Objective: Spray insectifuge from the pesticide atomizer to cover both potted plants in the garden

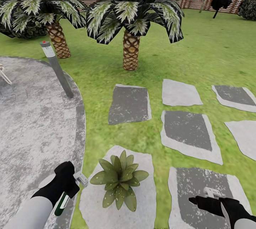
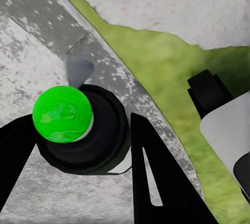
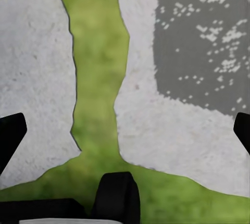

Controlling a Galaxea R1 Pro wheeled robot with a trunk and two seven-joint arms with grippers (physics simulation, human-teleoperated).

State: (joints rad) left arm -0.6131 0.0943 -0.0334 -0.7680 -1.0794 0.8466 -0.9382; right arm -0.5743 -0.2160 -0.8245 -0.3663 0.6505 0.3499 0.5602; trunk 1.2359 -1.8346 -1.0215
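Observation:
My left gripper (image 1: 69, 185) at the lower left is shut on the pesticide atomizer (image 1: 80, 178). There is a potted plant (image 1: 120, 180), a low green rosette on a pale stepping stone (image 1: 142, 200) just to its right. The leaves hide the pot. In the left wrist view the atomizer's dark round body with a bright green spot (image 2: 63, 113) sits between the black fingers (image 2: 156, 177). My right gripper (image 1: 205, 196) hovers open over a grey stepping stone at the lower right. Its fingers (image 3: 9, 136) are spread wide above stone and grass.
The round grey patio (image 1: 32, 122) lies to the left, with a slanted grey post (image 1: 56, 67) with a red top at its edge. Two scaly-trunked palms (image 1: 131, 49) stand ahead on the lawn. Several stepping stones (image 1: 186, 129) spread to the right. A brown slatted fence (image 1: 192, 0) closes the back.

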